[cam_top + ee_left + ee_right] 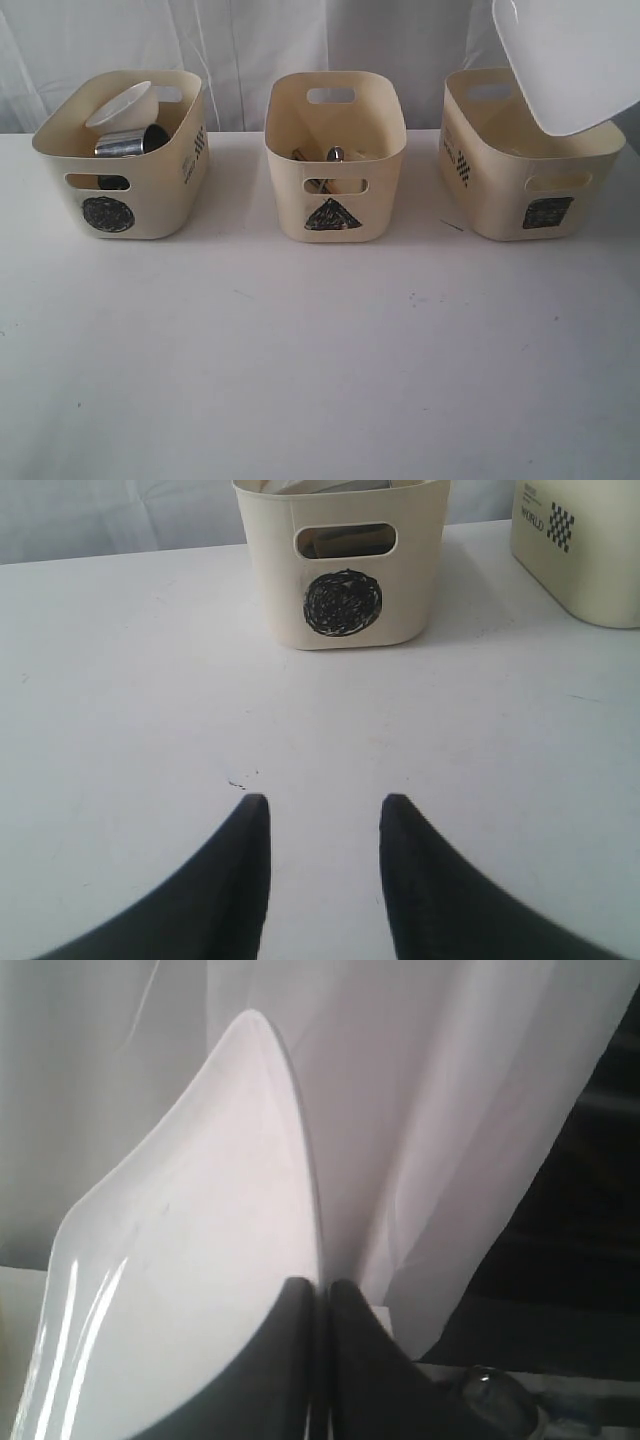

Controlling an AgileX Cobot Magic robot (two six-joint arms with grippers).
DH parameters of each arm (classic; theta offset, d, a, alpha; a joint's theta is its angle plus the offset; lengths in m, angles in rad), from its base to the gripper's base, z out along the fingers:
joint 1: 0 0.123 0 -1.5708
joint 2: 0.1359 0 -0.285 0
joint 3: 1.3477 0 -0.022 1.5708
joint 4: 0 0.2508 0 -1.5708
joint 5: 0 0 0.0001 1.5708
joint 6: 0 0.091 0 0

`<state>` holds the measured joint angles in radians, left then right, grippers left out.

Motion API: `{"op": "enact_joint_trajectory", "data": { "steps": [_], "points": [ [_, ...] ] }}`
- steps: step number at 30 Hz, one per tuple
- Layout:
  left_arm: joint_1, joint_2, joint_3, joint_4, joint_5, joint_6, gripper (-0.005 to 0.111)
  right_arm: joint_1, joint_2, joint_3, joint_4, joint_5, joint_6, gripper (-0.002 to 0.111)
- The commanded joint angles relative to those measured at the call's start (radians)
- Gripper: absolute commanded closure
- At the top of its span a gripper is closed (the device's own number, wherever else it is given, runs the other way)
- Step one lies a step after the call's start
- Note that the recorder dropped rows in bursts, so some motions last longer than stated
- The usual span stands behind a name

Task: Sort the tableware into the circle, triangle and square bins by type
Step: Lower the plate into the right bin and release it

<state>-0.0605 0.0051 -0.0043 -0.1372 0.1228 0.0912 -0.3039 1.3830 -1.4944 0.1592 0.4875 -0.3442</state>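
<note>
On the left of the white table (pixel 300 360) stands the circle bin (pixel 120 175), with a small white bowl (pixel 125 103) tipped on top of a steel mug (pixel 130 142) lying on its side inside it. The exterior view shows these contents but neither arm. The left wrist view shows the left gripper (pixel 325 815) low over bare table on the near side of the same bin (pixel 345 570), well short of it. Its two dark fingers (pixel 245 880) are spread apart with nothing between them. At the far right of that view is the checker-printed side of a neighbouring tub (pixel 580 550), its mark turned out of sight. In the middle, the triangle bin (pixel 335 150) holds cutlery (pixel 335 155), of which only a few handle ends show above and through the front slot. On the right is the square bin (pixel 530 170). The large white square plate (pixel 570 60) hangs tilted above it, its lower rounded corner dipping over the bin's opening. Whether it touches the rim cannot be told. The exterior view cuts off the plate's upper part and whatever holds it. The right wrist view shows that: the right gripper (pixel 322 1305) is pinched together on the plate's (pixel 190 1260) thin edge, with a white curtain (pixel 430 1110) behind.
</note>
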Motion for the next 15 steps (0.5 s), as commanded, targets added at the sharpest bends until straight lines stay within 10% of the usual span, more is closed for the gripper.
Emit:
{"op": "enact_joint_trajectory", "data": {
  "steps": [1,15],
  "points": [
    [-0.001,-0.005,0.004,-0.007,0.004,0.002,0.065,0.017,0.09,-0.088,-0.042,-0.075,0.017,0.108],
    [-0.001,-0.005,0.004,-0.007,0.004,0.002,0.065,0.017,0.316,-0.193,-0.101,-0.157,0.017,0.108]
  ]
}}
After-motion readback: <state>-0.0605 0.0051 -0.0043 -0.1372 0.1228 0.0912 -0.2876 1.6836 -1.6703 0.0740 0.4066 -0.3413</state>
